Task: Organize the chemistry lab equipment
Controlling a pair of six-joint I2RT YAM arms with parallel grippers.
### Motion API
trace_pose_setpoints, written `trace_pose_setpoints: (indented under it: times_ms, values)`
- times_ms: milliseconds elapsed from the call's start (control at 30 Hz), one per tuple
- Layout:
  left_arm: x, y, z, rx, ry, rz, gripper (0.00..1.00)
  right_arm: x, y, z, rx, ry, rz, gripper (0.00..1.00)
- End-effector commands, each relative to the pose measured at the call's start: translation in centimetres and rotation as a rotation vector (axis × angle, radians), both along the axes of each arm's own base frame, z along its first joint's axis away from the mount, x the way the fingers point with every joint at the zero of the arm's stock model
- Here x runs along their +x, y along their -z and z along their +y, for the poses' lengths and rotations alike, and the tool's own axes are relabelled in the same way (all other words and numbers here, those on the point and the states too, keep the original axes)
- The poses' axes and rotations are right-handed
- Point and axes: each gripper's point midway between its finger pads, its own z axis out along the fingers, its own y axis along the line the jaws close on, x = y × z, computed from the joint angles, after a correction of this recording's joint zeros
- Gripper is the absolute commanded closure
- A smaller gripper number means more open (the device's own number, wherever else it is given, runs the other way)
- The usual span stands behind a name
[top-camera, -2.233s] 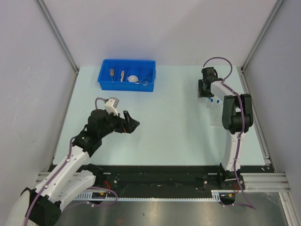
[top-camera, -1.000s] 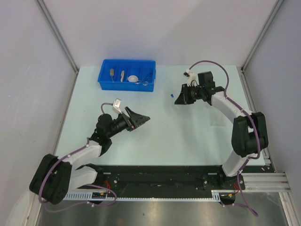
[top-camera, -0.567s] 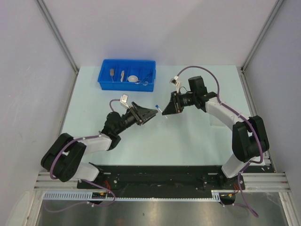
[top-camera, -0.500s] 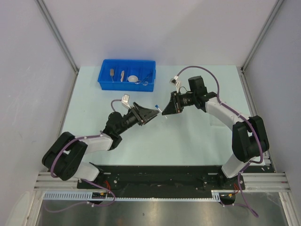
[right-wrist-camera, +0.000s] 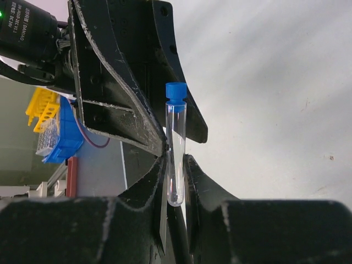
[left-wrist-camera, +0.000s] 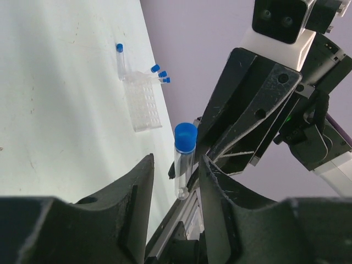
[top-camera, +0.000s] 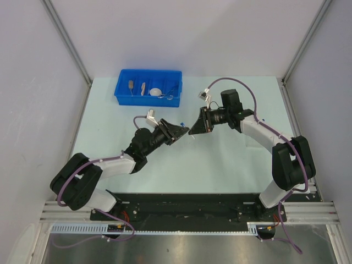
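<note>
Top external: left pincer [top-camera: 180, 132] has swung in and is narrowing, still spread clear, around the blue-capped tube [left-wrist-camera: 185, 165] pinched mid-air by right pincer [top-camera: 192, 130], 5 o'clock off the blue bin [top-camera: 144, 101]; handover looks imminent.

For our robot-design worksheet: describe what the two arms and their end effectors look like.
The left arm and right arm have white shells, black joints and purple cables. The left end effector and right end effector are black, scratched and wedge-shaped.

Table [top-camera: 220, 159]: pale green top
Far left: blue bin [top-camera: 147, 101]
Also on it: clear rack [left-wrist-camera: 144, 102], blue-capped tubes [left-wrist-camera: 159, 70] lying loose at its end
</note>
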Motion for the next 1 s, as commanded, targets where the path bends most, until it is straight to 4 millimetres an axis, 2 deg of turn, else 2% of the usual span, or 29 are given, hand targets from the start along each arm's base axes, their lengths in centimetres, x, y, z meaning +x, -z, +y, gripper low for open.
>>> trace_pose_setpoints:
  times_ms: [0,367,467,500,600,633,667,700,733,800,833,867,900,967]
  values:
    - [1.0,-1.9,-0.5,0.004,-0.040,-0.063,0.58,-0.8,-2.0,0.3,0.050,-0.032,-0.047,0.91]
    - [1.1,-2.4,-1.0,-0.004,-0.035,-0.091,0.79,-1.1,-1.6,0.4,0.042,-0.037,-0.060,0.89]
    - [0.8,-2.9,-0.9,0.024,-0.029,-0.132,0.86,-1.4,-1.4,0.6,0.032,-0.049,-0.074,0.84]
    - [0.8,-2.4,-0.8,0.051,-0.026,-0.128,0.87,-1.7,-1.3,0.5,0.027,-0.059,-0.091,0.82]
    - [0.1,-2.3,-0.3,0.133,-0.003,-0.185,0.89,-2.6,-0.9,-0.3,0.004,-0.116,-0.193,0.59]
    - [-0.1,-2.2,-0.1,0.159,0.007,-0.198,0.89,-2.9,-0.8,-0.6,-0.004,-0.136,-0.227,0.43]
    - [-0.7,-2.5,0.0,0.197,0.039,-0.249,0.89,-3.3,-0.6,-1.0,-0.013,-0.159,-0.261,0.35]
    - [-0.9,-1.8,0.4,0.242,0.056,-0.242,0.90,-4.4,0.1,-1.6,-0.039,-0.191,-0.257,0.27]
    - [-1.4,-1.6,0.5,0.266,0.084,-0.261,0.90,-4.6,0.0,-2.1,-0.046,-0.226,-0.367,0.16]
    - [-2.9,-0.8,0.8,0.347,0.170,-0.307,0.90,-5.5,0.2,-2.9,-0.077,-0.248,-0.392,0.08]
    - [-3.4,-0.4,1.0,0.399,0.204,-0.356,0.90,-5.5,-0.2,-3.2,-0.081,-0.258,-0.453,0.06]
    - [-4.0,0.0,1.1,0.427,0.239,-0.376,0.90,-5.6,-0.6,-3.5,-0.079,-0.256,-0.466,0.05]
    - [-5.6,0.5,1.1,0.439,0.321,-0.384,0.89,-5.6,-1.0,-3.6,-0.076,-0.252,-0.474,0.03]
    - [-6.9,1.1,1.2,0.477,0.397,-0.439,0.89,-5.8,-2.1,-3.4,-0.048,-0.247,-0.470,0.03]
